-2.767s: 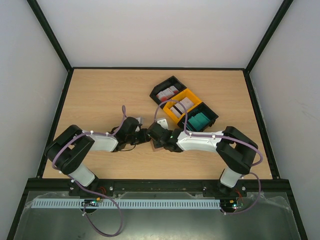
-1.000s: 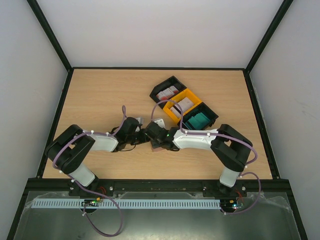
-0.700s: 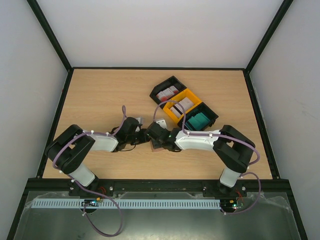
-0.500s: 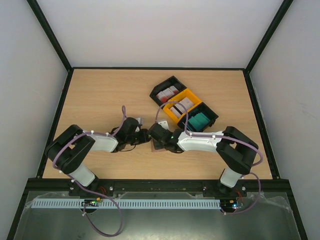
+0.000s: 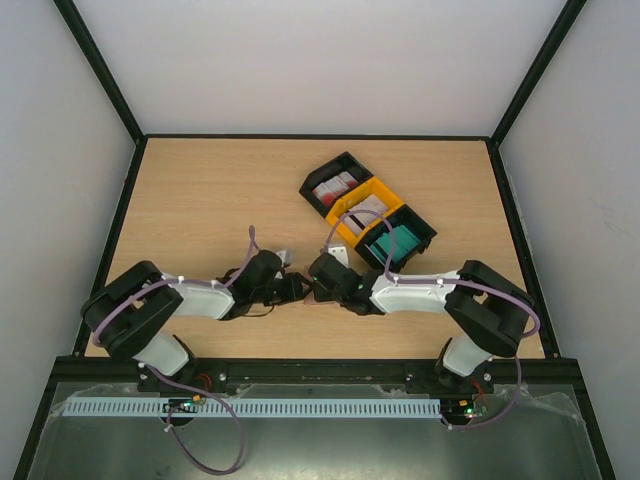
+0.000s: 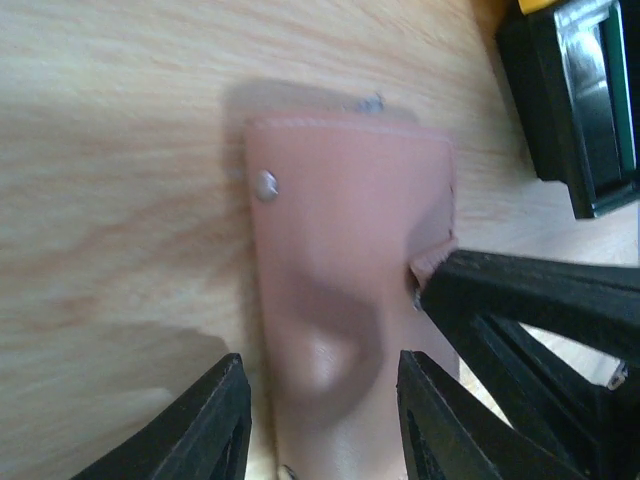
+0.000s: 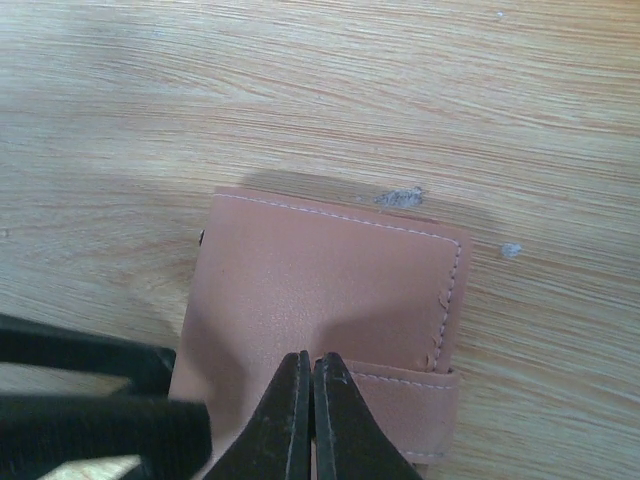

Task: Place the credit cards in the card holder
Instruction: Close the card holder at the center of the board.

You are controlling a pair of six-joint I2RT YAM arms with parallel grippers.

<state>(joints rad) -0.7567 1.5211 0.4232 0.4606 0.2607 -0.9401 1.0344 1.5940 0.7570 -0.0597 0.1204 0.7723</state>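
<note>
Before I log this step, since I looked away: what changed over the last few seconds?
Both arms drew back toward the near edge, elbows lower. The left tool, open, and right tool, shut, still meet at the card holder; no grasp visibly taken or released. The trays and their credit cards stayed put.

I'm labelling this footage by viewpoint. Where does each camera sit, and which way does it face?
Top external: above and behind the bases, looking down on the table; both arms show.
Left wrist: looks down past the left gripper at the card holder.
Right wrist: close above it, facing down past the shut right gripper.
Both wrist views share the card holder; each also catches the other gripper.
</note>
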